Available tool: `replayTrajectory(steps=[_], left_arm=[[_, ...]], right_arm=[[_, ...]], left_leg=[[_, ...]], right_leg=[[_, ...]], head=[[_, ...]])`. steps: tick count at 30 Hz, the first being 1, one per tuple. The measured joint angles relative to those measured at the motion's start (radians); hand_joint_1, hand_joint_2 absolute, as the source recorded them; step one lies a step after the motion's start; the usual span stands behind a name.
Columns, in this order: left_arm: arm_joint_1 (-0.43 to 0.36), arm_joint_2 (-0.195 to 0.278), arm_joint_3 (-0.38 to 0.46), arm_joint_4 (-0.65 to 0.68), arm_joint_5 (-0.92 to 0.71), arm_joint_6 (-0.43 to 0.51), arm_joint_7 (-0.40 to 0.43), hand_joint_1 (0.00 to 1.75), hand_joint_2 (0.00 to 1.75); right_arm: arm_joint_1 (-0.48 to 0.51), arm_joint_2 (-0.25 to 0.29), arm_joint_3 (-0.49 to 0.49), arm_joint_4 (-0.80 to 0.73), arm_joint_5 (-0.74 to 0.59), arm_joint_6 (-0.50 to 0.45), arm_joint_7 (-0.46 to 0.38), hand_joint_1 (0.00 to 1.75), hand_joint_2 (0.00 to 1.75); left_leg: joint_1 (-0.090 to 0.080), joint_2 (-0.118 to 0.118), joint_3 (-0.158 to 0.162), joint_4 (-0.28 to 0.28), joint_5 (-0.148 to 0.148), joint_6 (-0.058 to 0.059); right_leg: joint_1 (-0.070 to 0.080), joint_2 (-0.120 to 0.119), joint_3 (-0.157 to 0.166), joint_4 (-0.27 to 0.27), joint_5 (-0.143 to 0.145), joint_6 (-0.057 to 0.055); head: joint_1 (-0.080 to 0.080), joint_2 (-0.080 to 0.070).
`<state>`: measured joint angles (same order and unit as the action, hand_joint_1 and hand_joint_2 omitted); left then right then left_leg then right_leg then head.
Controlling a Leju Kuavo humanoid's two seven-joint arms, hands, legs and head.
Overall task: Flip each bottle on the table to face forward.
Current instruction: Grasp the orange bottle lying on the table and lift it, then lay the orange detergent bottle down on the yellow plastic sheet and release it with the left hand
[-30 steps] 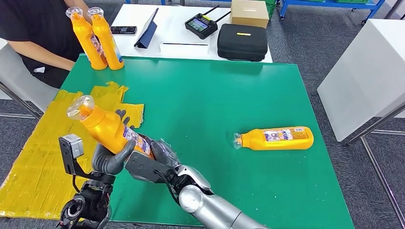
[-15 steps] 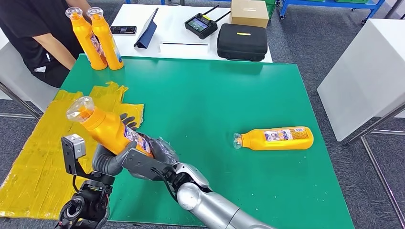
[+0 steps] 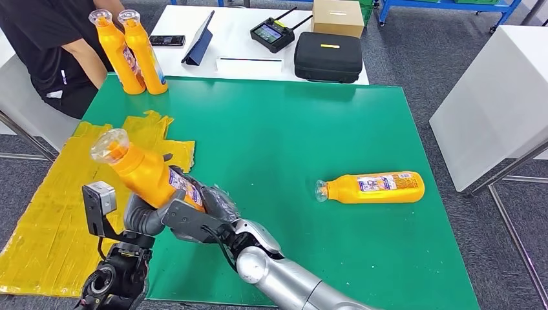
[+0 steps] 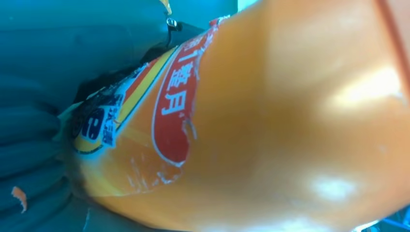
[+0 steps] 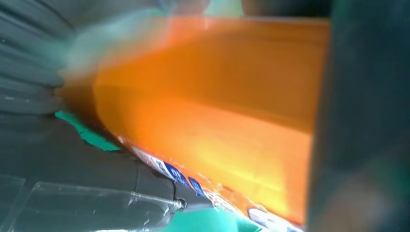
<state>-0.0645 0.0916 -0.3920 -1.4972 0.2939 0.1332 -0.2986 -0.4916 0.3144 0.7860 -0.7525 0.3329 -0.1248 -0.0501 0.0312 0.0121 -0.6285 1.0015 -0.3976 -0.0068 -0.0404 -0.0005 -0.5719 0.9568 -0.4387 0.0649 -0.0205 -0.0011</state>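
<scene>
An orange bottle [image 3: 145,173] with a clear cap is held tilted above the near left of the green table [image 3: 291,123], cap pointing up and to the left. My left hand [image 3: 150,216] grips its lower body from below; the left wrist view has its red label [image 4: 174,111] close up. My right hand [image 3: 210,203] wraps the bottle's base from the right, and the right wrist view has the orange body [image 5: 208,96] between my dark fingers [image 5: 362,121]. A second orange bottle [image 3: 371,187] lies on its side at the right, cap pointing left. Two more bottles [image 3: 132,55] stand upright at the far left corner.
A crumpled yellow sheet [image 3: 45,213] covers the table's left side. A person in black [image 3: 45,39] sits at the far left, behind the upright bottles. A white table [image 3: 245,45] behind holds a black case, a controller, a tablet and a box. A white cabinet [image 3: 497,97] stands right.
Both hands and the tilted bottle have shifted only slightly. The person's arm at the far left has moved. The lying bottle is unchanged.
</scene>
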Motion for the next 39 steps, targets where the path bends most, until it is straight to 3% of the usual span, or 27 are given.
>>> replayTrajectory(steps=[9,15,19,21,24,25,28,29,34,39], left_arm=[[0.000,0.021,0.103,0.048,-0.368,0.214,-0.010,1.75,1.75],[-0.007,0.071,0.220,0.184,-0.665,0.401,-0.052,1.75,1.75],[-0.009,0.097,0.276,0.268,-0.775,0.471,-0.053,1.75,1.75],[-0.010,0.103,0.293,0.303,-0.921,0.514,-0.020,1.75,1.75],[-0.018,0.106,0.348,0.355,-1.285,0.551,0.030,1.75,1.75],[-0.024,0.106,0.371,0.372,-1.400,0.553,0.042,1.33,1.75],[-0.051,0.100,0.427,0.429,-1.664,0.553,0.102,0.02,0.44],[-0.064,0.098,0.434,0.455,-1.723,0.553,0.133,0.00,0.00],[-0.120,0.090,0.410,0.584,-1.814,0.553,0.253,0.00,0.00],[-0.146,0.084,0.380,0.647,-1.820,0.553,0.271,0.00,0.00]], right_arm=[[0.008,-0.051,-0.074,-0.071,0.004,-0.017,0.011,0.00,0.00],[0.062,-0.114,-0.170,-0.192,0.032,-0.008,-0.002,0.00,0.00],[0.099,-0.140,-0.208,-0.251,0.045,0.003,-0.006,0.00,0.00],[0.109,-0.147,-0.217,-0.269,0.049,0.008,-0.007,0.00,0.00],[0.121,-0.158,-0.224,-0.287,0.054,0.015,-0.009,0.00,0.00],[0.124,-0.161,-0.224,-0.292,0.055,0.017,-0.010,0.00,0.00],[0.130,-0.171,-0.224,-0.308,0.055,0.018,-0.013,0.00,0.00],[0.132,-0.175,-0.224,-0.313,0.054,0.018,-0.014,0.00,0.00],[0.144,-0.195,-0.223,-0.327,0.048,0.015,-0.021,0.00,0.00],[0.151,-0.208,-0.223,-0.330,0.043,0.014,-0.023,0.00,0.00]], left_leg=[[0.000,0.000,0.000,0.000,0.000,0.000],[0.000,0.001,0.000,0.000,0.001,0.000],[0.000,0.001,0.000,0.000,0.001,0.000],[0.000,0.001,0.000,0.000,0.000,0.000],[0.000,0.001,0.000,0.000,0.000,0.000],[0.000,0.001,0.000,0.000,0.000,0.000],[0.000,0.001,0.000,0.000,0.001,0.000],[0.000,0.001,0.000,0.000,0.001,0.000],[0.000,0.001,0.000,0.000,0.002,0.000],[0.000,0.002,0.000,0.000,0.002,0.000]], right_leg=[[0.000,0.000,0.000,0.000,0.000,0.000],[0.000,0.001,0.000,0.000,0.000,0.000],[0.000,0.001,-0.001,0.000,0.000,0.000],[0.000,0.001,-0.001,0.000,0.000,0.000],[0.000,0.001,-0.001,0.000,0.000,0.000],[0.000,0.001,-0.002,0.000,0.000,0.000],[0.000,0.001,-0.002,0.000,0.000,0.000],[0.000,0.001,-0.002,0.000,0.001,0.000],[0.000,0.001,-0.002,0.000,0.003,-0.002],[0.000,0.001,-0.002,0.000,0.003,-0.002]], head=[[0.000,0.000],[0.000,0.000],[0.000,0.000],[0.000,0.000],[0.000,0.000],[0.000,0.000],[0.000,0.000],[0.000,0.000],[0.000,0.000],[0.000,0.000]])
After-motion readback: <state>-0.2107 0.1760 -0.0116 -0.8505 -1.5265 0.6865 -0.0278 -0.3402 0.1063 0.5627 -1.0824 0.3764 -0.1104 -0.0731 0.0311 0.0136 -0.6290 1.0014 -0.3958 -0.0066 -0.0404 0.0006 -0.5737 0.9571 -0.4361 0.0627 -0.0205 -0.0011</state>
